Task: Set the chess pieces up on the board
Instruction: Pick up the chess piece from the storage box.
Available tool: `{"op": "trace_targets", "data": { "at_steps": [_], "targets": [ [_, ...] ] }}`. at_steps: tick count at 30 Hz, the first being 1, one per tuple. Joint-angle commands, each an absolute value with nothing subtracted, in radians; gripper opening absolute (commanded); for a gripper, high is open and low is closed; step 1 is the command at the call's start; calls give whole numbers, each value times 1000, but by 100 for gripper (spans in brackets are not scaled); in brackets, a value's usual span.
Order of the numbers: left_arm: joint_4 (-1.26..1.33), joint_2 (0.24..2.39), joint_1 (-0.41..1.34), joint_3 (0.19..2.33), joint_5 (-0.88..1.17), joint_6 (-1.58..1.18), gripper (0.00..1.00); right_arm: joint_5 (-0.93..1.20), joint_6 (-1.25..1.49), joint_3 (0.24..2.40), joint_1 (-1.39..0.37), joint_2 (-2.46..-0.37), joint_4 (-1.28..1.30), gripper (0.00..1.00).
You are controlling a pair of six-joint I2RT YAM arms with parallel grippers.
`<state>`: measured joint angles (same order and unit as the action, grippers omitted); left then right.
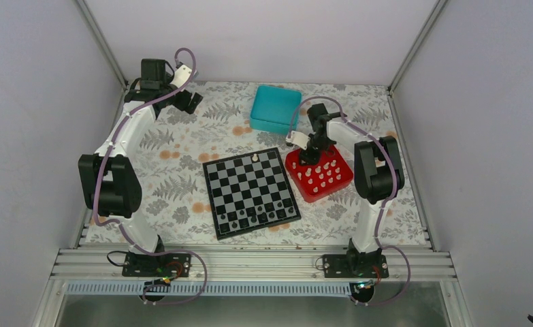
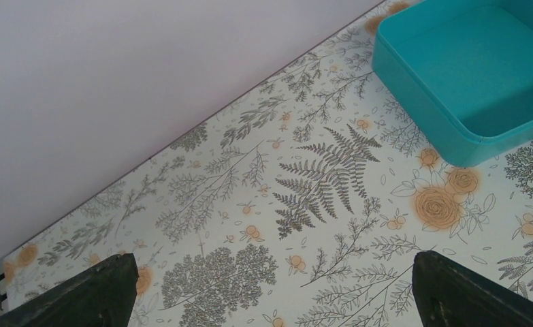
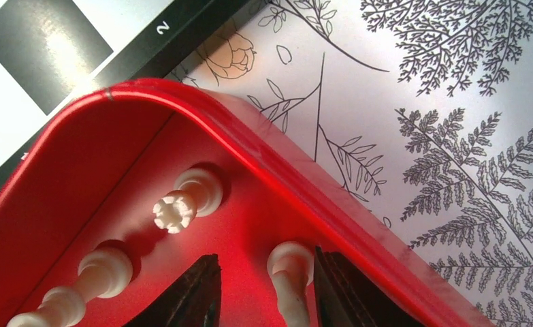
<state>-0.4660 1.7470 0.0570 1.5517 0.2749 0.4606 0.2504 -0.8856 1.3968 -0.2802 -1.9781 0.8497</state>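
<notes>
While my right gripper (image 3: 267, 266) stands parted around a cream piece (image 3: 292, 276) in the red tray (image 3: 250, 133) beside the board (image 1: 250, 185), I judge it light, stiff and slippery, best pinched at its stem.

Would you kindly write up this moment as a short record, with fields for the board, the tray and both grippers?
board: dark pieces along its near edge; lone white piece on the far row
red tray: holds many white pieces
left gripper: open, over the tablecloth near the teal box
right gripper: open, inside the tray, fingers either side of one tray piece
</notes>
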Motion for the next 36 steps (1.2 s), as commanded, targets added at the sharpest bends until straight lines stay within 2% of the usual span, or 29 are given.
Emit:
{"op": "trace_targets", "data": {
  "at_steps": [1,13,21,26,31,36],
  "targets": [
    [-467,1717,58,1552,301,471,100,241,-891,1390,-286,-1968,846,38],
    [-471,1721,58,1554,302,475,100,223,-894,1408,-276,-1984,840,25],
    [-476,1735,57,1566,311,472,100,219,-887,1421,-273,-1968,842,6],
    [-477,1735,58,1566,311,475,100,219,-889,1497,-278,-1930,933,5],
    [-486,1725,57,1570,313,482,100,207,-901,1665,-315,-1903,1094,5],
    [-482,1721,57,1565,317,480,100,203,-904,1821,-394,-1951,1143,6]
  ]
}}
